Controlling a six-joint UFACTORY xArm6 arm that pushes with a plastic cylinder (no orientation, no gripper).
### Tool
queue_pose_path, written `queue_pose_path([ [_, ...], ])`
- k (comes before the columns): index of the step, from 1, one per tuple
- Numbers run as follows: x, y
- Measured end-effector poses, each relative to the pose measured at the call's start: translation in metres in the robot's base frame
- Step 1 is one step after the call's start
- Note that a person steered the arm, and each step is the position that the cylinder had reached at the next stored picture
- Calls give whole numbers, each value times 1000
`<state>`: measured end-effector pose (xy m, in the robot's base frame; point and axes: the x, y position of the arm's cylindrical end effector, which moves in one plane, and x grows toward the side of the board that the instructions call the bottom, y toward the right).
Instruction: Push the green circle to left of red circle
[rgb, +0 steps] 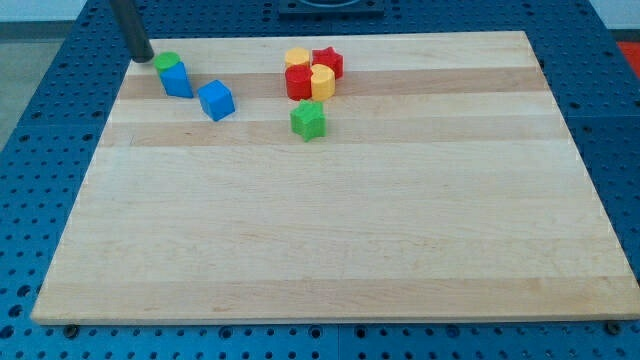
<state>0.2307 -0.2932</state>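
The green circle (167, 62) sits near the board's top left, touching the top of a blue block (177, 79). The red circle (298, 83) is at the top centre, in a cluster with a yellow block (297, 58), a red star (327, 63) and a second yellow block (322, 83). My tip (143, 56) is just left of the green circle, close to it or touching it, at the board's top left corner.
A blue cube (216, 100) lies right of the first blue block. A green star (308, 120) sits below the red circle. The wooden board (330, 230) rests on a blue perforated table (40, 150).
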Motion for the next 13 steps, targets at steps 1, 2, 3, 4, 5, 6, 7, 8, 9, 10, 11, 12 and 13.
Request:
queue_pose_path([
  [1, 1, -12],
  [2, 6, -4],
  [3, 10, 24],
  [4, 34, 71],
  [5, 84, 136],
  [6, 127, 189],
  [7, 120, 188],
  [8, 110, 177],
  [9, 112, 152],
  [10, 111, 137],
  [11, 85, 153],
  [12, 85, 153],
  [13, 85, 165],
])
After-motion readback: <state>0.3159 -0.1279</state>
